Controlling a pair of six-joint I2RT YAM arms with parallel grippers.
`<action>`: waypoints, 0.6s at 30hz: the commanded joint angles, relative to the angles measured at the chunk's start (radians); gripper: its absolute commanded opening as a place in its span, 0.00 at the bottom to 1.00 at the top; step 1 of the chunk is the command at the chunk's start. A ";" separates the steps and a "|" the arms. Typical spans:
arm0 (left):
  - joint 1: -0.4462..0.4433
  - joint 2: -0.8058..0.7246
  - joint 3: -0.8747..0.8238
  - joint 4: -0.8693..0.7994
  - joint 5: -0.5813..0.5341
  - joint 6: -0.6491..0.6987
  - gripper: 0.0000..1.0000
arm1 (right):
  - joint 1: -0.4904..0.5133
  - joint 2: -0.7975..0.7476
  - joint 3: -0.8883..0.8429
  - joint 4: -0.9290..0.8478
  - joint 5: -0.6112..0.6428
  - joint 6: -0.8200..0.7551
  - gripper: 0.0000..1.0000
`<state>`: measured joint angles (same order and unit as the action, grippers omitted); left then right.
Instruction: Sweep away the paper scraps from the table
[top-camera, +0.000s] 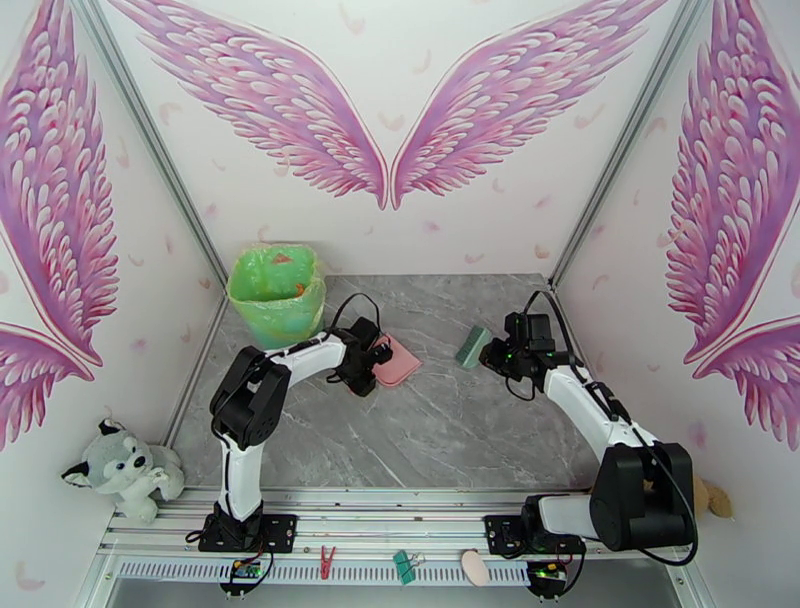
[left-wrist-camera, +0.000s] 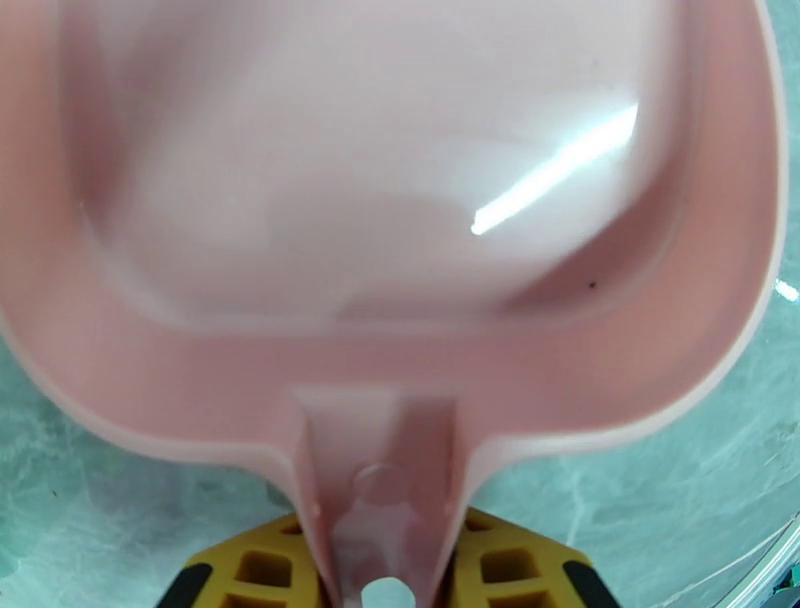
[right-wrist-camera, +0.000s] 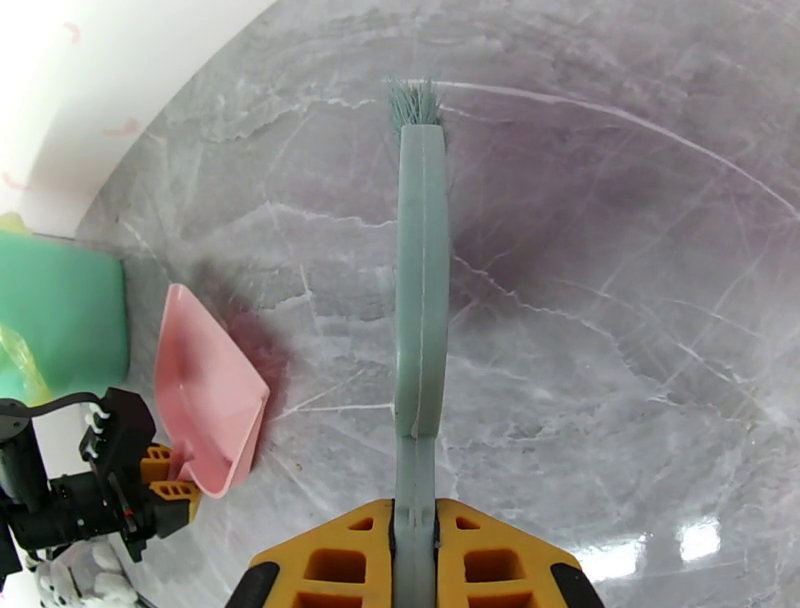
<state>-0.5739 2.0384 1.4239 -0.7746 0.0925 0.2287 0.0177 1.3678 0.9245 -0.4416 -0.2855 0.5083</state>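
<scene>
My left gripper (top-camera: 378, 356) is shut on the handle of the pink dustpan (top-camera: 397, 362), which is held tilted over the grey marble table (top-camera: 450, 425) just right of the bin. In the left wrist view the dustpan (left-wrist-camera: 400, 200) is empty, and its handle is clamped in my left gripper (left-wrist-camera: 382, 575). My right gripper (top-camera: 492, 353) is shut on the handle of the green hand brush (top-camera: 468, 347). The brush (right-wrist-camera: 420, 300) juts forward from my right gripper (right-wrist-camera: 413, 560), bristles at the far end above the table (right-wrist-camera: 620, 300). Paper scraps seem to lie as orange bits inside the green bin (top-camera: 277, 292).
The green bin stands at the table's back left corner, and the right wrist view has its side (right-wrist-camera: 60, 310) next to the dustpan (right-wrist-camera: 205, 395). White walls with pink wings close in on three sides. A plush husky (top-camera: 120, 468) sits off the table's left edge. Clips (top-camera: 404, 566) hang on the front rail.
</scene>
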 joint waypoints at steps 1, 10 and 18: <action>-0.001 0.036 0.017 -0.018 0.039 0.008 0.24 | -0.014 0.008 -0.012 0.060 -0.018 0.017 0.00; -0.001 0.001 0.037 -0.050 0.043 0.014 0.88 | -0.018 0.029 -0.019 0.088 -0.037 0.022 0.00; -0.005 -0.252 -0.014 -0.008 0.089 -0.010 0.99 | -0.019 0.077 -0.036 0.192 -0.096 0.062 0.00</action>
<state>-0.5804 1.9392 1.4250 -0.8055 0.1467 0.2310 0.0063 1.4155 0.9062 -0.3317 -0.3428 0.5400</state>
